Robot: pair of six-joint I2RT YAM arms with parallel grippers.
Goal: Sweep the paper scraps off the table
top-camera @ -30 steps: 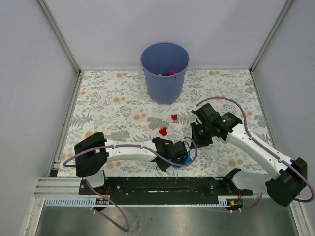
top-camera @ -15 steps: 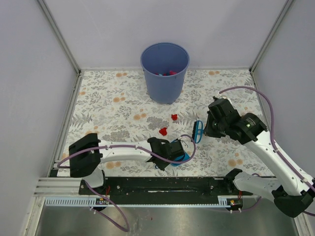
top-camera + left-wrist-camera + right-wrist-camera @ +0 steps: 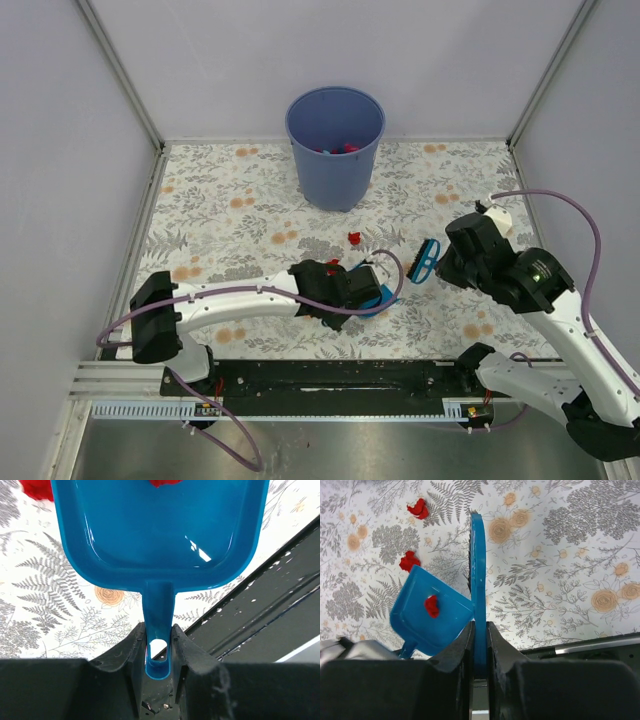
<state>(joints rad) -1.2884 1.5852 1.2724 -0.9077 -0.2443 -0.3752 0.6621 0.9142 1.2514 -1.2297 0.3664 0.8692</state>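
The left gripper [image 3: 159, 639] is clamped on the handle of the blue dustpan [image 3: 160, 535], with a finger pressed against each side of the stem. The dustpan is held above the flowered table [image 3: 220, 210]. Its handle end points toward the black rail [image 3: 330, 375] close behind it, and its mouth faces away from the rail.

There are three red paper scraps. One [image 3: 432, 606] sits inside the dustpan, close to the mouth. A second [image 3: 410, 560] lies on the table just outside the left corner of the mouth. The third [image 3: 418, 508] lies farther out beyond the mouth, apart from the dustpan.

Straight out past the mouth and well apart from it, a blue bin [image 3: 335, 150] stands upright with red and pink bits inside.

To the right of the dustpan is a blue brush [image 3: 428, 262]. It stands on edge with its dark bristles turned toward the dustpan. The top view shows a gap between the two. Whether the bristles touch the table cannot be told.

The right gripper [image 3: 479, 630] is closed on the brush, its fingers squeezing the flat handle from both sides.
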